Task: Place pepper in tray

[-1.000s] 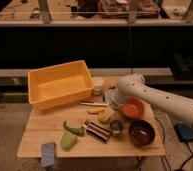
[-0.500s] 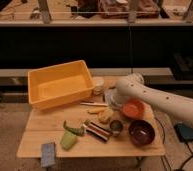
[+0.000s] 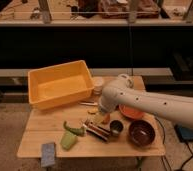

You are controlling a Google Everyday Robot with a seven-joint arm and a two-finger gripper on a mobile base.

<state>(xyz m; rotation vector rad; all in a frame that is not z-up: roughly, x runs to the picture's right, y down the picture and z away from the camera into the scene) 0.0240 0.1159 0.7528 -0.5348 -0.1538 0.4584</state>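
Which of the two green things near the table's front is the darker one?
The slender curved pepper, lying just behind the paler, stubby green object. The gripper is to their right, over the middle of the table.

No readable text; claw (image 3: pixel 101 112) over table (image 3: pixel 40 136) middle.

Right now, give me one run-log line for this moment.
pepper: on table, outside tray | gripper: near table middle, apart from pepper | task: not done

Smooth white tubular arm (image 3: pixel 162 107), bulbous rounded joint (image 3: pixel 118 87), small dark dots along the shell, perhaps screws, gripper (image 3: pixel 102 111) at its tip over the table (image 3: pixel 37 135)
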